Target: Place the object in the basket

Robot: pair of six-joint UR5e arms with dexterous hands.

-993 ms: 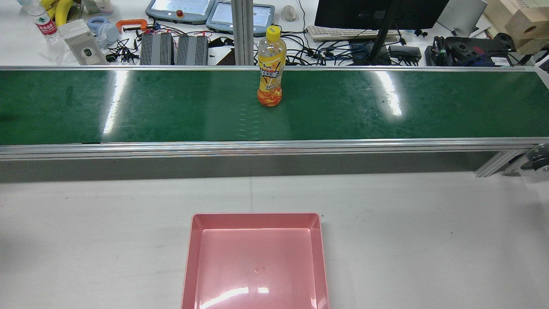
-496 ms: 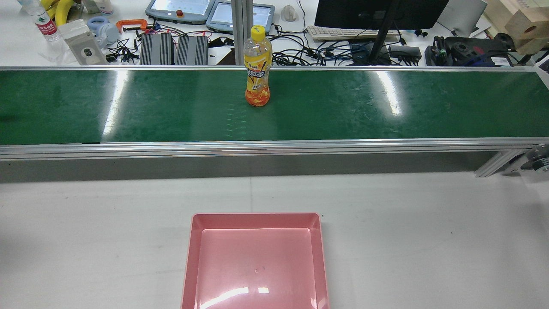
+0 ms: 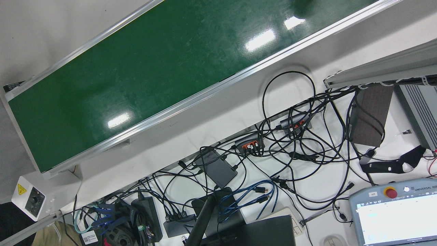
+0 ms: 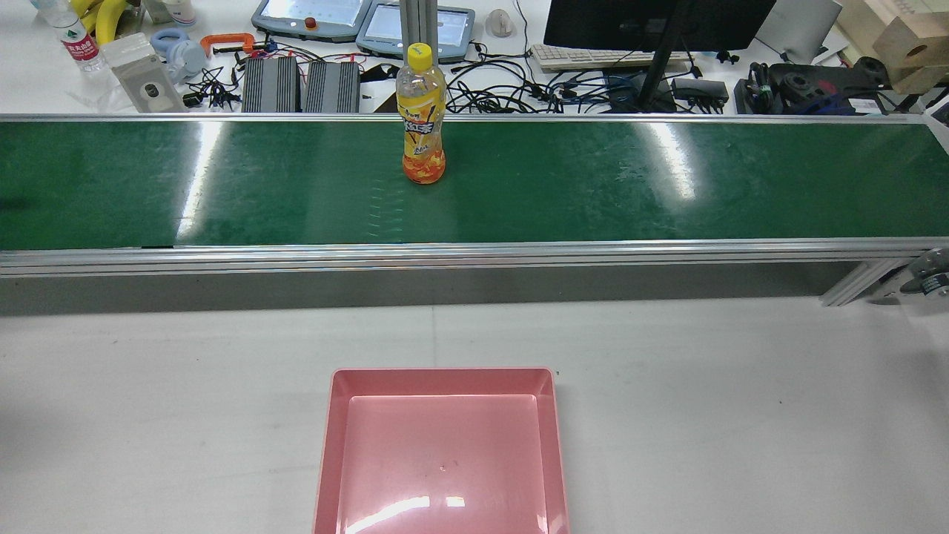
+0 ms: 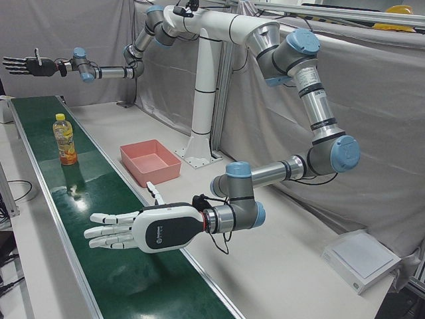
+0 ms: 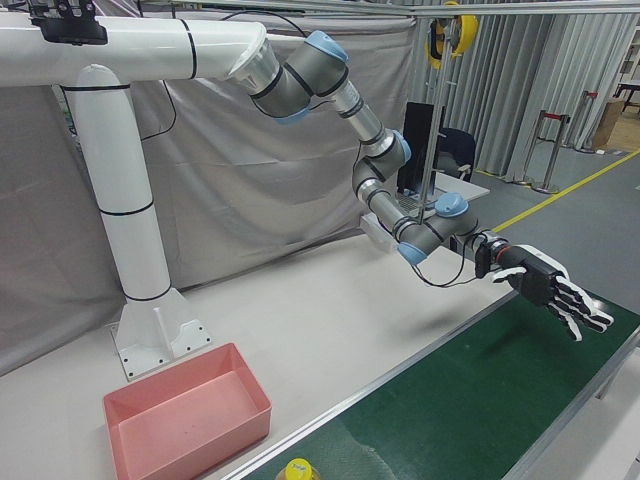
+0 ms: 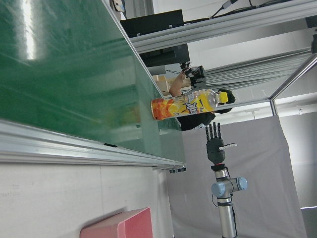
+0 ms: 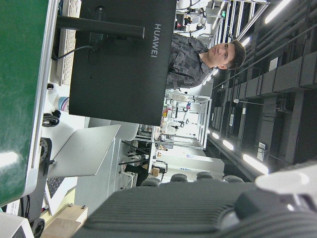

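Observation:
An orange drink bottle with a yellow cap stands upright on the green conveyor belt. It also shows in the left-front view and the left hand view; only its cap shows in the right-front view. The empty pink basket sits on the white table in front of the belt. My right hand is open and flat above the belt, well away from the bottle; it also shows in the left-front view. My left hand is open above the belt's other end.
Behind the belt lies a desk with cables, teach pendants, a monitor and a keyboard. A small white box sits on the table near the left arm. The arms' white pedestal stands behind the basket.
The bottle has moved left along the belt in the rear view, still upright. Nothing else in that view has moved.

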